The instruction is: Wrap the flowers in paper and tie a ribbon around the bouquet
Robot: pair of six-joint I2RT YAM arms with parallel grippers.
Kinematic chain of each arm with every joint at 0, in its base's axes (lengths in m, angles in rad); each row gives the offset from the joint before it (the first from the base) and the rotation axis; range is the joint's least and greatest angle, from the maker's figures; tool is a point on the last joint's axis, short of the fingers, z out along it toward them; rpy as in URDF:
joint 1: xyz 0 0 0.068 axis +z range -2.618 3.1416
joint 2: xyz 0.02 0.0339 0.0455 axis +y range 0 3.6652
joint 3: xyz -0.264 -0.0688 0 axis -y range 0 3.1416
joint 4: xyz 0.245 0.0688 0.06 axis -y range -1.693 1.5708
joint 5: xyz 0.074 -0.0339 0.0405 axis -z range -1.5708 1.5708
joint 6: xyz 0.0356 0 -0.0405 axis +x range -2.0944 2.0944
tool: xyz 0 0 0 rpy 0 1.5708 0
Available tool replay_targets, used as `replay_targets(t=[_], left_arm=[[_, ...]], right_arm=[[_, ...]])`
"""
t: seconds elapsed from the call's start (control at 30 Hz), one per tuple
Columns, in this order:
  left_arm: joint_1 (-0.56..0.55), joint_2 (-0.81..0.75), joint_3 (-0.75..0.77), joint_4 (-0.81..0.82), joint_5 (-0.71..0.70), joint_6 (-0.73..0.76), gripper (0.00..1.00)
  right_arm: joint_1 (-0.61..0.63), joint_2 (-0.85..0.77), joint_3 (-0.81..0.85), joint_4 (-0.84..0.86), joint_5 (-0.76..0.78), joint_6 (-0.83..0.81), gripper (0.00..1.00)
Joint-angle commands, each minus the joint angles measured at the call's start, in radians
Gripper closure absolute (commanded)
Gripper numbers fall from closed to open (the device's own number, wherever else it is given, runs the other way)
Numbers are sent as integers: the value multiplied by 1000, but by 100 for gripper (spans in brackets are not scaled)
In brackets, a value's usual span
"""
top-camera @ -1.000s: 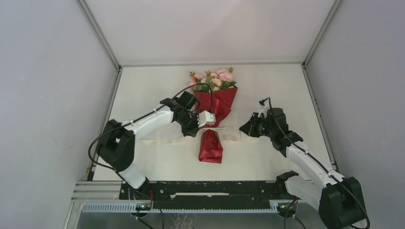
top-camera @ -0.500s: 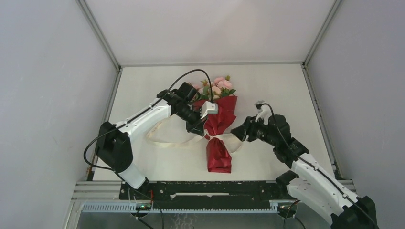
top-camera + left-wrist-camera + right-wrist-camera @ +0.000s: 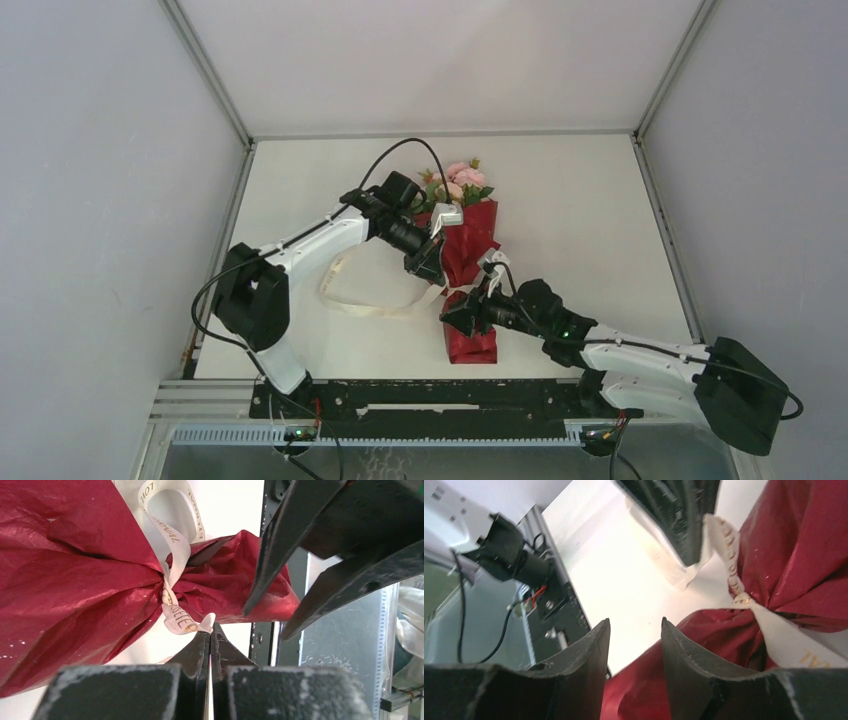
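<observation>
Desk [image 3: 580, 220] centre: bouquet [image 3: 470, 235] lies blooms at 12, red tail at 6 | ribbon [image 3: 176, 555] cinched round the waist, slack looping to 9 | right end effector [image 3: 453, 318] just below, knot at its 12, jaws half apart, empty | left end effector [image 3: 210, 630] pinched tight on the ribbon end

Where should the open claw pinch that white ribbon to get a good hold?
Probably the flat free strand of ribbon beside the cinched paper, coming from the stem end where the right gripper hovers open. It lies broad and exposed there; the other strand is pinched in the left gripper.
</observation>
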Motion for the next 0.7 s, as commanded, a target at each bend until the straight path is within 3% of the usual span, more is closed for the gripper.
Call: replay_targets(t=[0.0,0.47,0.6,0.67], left_arm=[[2,-27,-4,87,98,-74,100],[2,-12,-21,123,143,-117,100],[2,-4,-23,122,150,-121,100],[2,1,-21,122,155,-123,100]], right_arm=[[25,63,-1,231,199,44,49],[-16,300,19,417,228,33,46],[-22,355,40,464,194,27,52],[-25,380,40,490,195,34,61]])
